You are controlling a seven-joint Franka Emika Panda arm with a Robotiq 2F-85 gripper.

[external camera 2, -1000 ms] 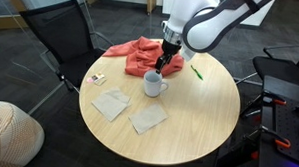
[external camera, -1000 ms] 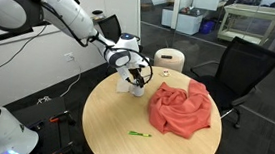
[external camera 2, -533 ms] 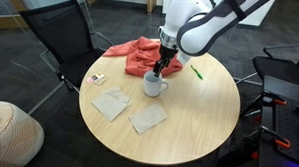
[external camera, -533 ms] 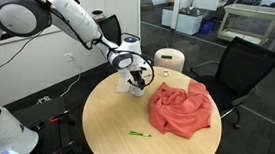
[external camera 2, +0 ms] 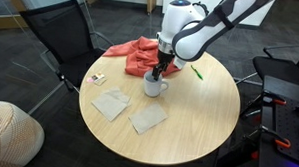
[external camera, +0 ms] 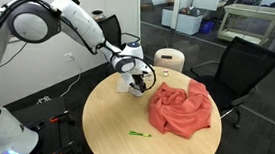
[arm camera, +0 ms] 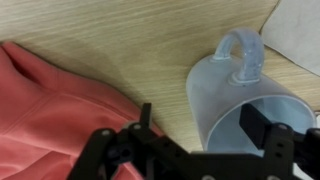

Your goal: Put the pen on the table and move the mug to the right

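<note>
With the pen (external camera: 139, 134) lying near 6 o'clock on the counter (external camera: 102, 134) in an exterior view, the end effector (arm camera: 198, 120) hangs open over the rim of the mug (external camera: 130, 87) at 11 o'clock, and I think it must next squeeze shut, then carry it right.

- One round wooden table (external camera: 114, 115), seen in both exterior views.
- One small white mug (external camera 2: 152, 87). It also shows in the wrist view.
- One green pen (external camera: 139, 134).
- One red cloth (external camera: 182, 106), all bunched up.
- Two tan paper squares, one (external camera 2: 111, 104) beside the other (external camera 2: 147, 116).
- One small white card (external camera 2: 95, 80) near the table's edge.
- One cream padded stool with a small dark object on it behind the table.
- Two black chairs in an exterior view, a big one (external camera: 244, 66) and one farther back (external camera: 107, 26).
- One white robot arm (external camera: 77, 22) with one gripper (external camera 2: 160, 73).
</note>
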